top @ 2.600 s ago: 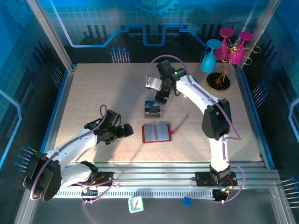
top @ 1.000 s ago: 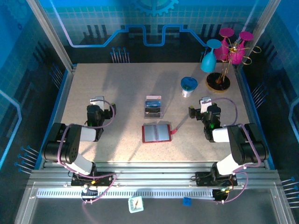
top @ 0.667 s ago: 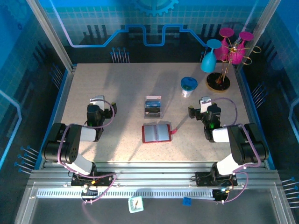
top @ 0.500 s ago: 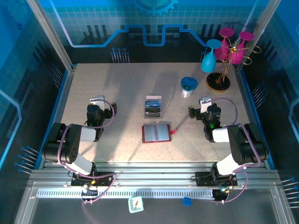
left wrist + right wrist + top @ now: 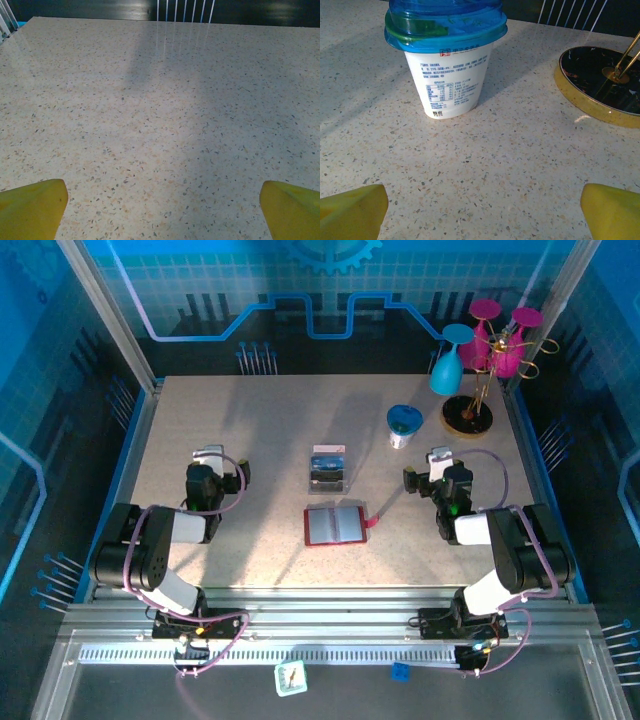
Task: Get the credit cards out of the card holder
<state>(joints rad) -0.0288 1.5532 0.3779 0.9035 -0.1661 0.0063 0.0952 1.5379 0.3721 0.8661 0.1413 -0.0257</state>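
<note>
Both arms sit folded low at the near edge of the speckled table [image 5: 250, 410]. The left gripper [image 5: 162, 207] has its yellow fingertips [image 5: 32, 207] spread wide over bare tabletop, holding nothing. The right gripper [image 5: 482, 207] is equally wide and empty, facing a blue-lidded yoghurt tub [image 5: 447, 65] and the gold-rimmed black base of a glass stand [image 5: 600, 85].

The red card holder [image 5: 336, 525] lies open and flat mid-table between the 2 arms, its closing tab pointing toward the right arm. Just beyond it, apart from it, stands a clear plastic box [image 5: 329, 469] with credit cards [image 5: 328, 462] showing dark and blue-white inside.

The job looks finished or nearly so. If a card remains, it would best be removed with 1 gripper pinning the wallet's far flap while the other pinches the card's exposed edge and draws it straight along the pocket, low and level, so the wallet does not lift.

From overhead the pinkish pockets are too small to show whether any card is left, or how many cards the box holds.
</note>
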